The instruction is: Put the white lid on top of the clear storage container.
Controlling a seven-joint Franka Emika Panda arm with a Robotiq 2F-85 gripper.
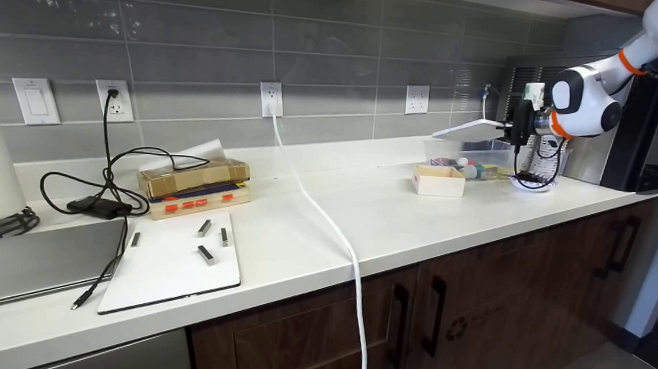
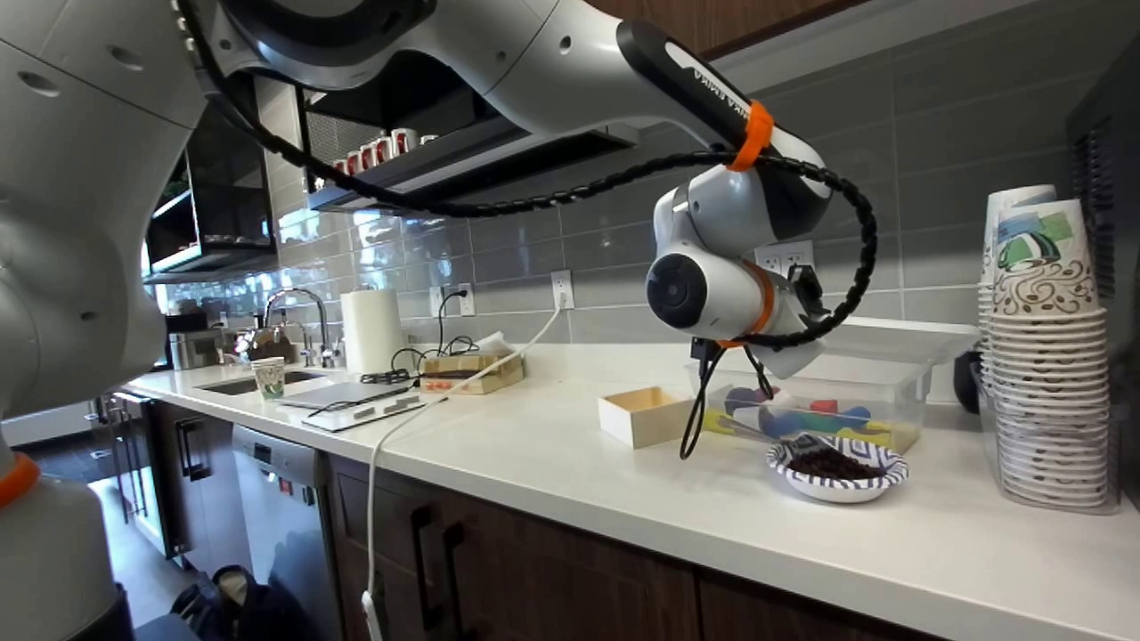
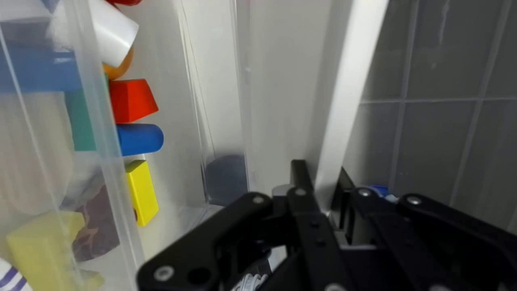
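Because my gripper (image 3: 323,180) has its fingers pinched on one edge of the white lid (image 1: 470,132), which slopes above the clear storage container (image 2: 898,378), I'd level it before lowering, then square its corners to the rim. Whether its low end touches, I can't tell from here. A one-edge hold may let it twist, so I'd ease down slowly.

Counter (image 2: 534,436) — clear container (image 2: 891,385), box (image 2: 657,429), bowl (image 2: 837,489)
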